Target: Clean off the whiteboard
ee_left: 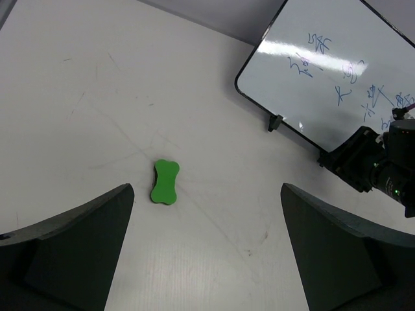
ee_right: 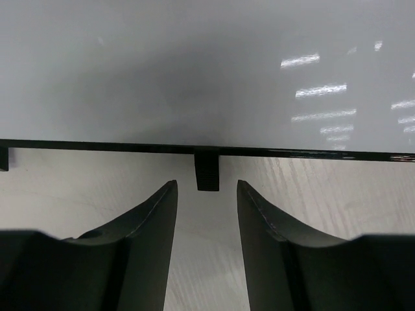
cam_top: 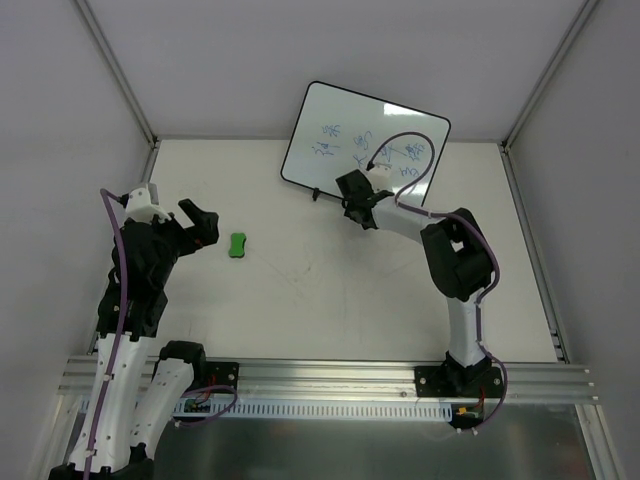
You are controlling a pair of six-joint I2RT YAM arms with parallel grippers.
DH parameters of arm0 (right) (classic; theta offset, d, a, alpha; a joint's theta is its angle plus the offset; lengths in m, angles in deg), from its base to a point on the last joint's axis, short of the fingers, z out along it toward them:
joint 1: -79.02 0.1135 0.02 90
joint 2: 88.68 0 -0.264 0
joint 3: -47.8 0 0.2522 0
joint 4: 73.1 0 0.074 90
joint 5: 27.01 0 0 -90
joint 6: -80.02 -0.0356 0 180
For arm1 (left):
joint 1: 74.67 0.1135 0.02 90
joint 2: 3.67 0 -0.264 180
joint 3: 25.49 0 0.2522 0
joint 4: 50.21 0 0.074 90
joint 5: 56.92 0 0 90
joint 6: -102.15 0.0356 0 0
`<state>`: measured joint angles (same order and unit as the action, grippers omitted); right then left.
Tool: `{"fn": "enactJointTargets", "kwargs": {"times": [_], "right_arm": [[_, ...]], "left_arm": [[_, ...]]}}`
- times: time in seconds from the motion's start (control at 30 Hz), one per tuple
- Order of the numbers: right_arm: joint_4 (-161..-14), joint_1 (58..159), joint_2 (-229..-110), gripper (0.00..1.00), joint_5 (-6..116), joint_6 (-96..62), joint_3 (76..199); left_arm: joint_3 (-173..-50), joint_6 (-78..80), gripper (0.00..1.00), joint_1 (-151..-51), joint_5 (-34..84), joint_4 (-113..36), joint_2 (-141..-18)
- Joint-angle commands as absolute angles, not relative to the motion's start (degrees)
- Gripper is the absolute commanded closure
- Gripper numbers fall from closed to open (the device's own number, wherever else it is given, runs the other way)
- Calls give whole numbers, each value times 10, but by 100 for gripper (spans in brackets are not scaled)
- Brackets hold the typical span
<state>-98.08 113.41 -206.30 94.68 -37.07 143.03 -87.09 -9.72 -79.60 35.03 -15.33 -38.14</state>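
Biggest of all: the table (cam_top: 350, 300), white, with thin scratches here and there.

Next, the whiteboard (cam_top: 335, 120), at the far side of the table, a little right of the middle. Standing on its long bottom edge, turned a bit slantwise. White, with a thin black rim, round corners and blue scribbles.

Then the right arm (cam_top: 455, 260), white and black, bent and reaching to the bottom edge of the board. On the other side, the left arm (cam_top: 130, 280), up over the left part of the table.

At the end of the right arm, the right gripper (ee_right: 206, 214), very close to the board's bottom edge. Fingers partly apart, with a narrow gap, pinching nothing.

Left gripper (ee_left: 207, 259) spread wide, holding nothing, looking down at the table.

Smaller: a green block (ee_left: 165, 182), shaped like a little bone, lying flat on the table. Near the left gripper, well apart from the board.

Smallest: one little black foot (ee_right: 207, 172) under the board's rim. Just past the right fingertips, in line with the gap, not touched.
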Motion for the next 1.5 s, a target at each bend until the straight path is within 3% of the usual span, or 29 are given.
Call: {"fn": "enactJointTargets", "kwargs": {"times": [0.0,0.47,0.73,1.13,1.47], "right_arm": [[-991,1115,-2070,56,958,-408,1457],[-1008,1104,-2092,70,937,-399,1491],[-1018,1105,-2088,100,909,-390,1482],[-1000,1170,-1970,100,897,-341,1331],[-993,1296,-1825,100,947,-437,1160]], "left_arm": [[-867,-107,1,-800,342,-147,-373],[-868,-103,1,-800,353,-140,-371],[-864,-102,1,-800,356,-137,-363],[-854,-99,1,-800,355,-135,-372],[-845,-109,1,-800,347,-135,-380]]}}
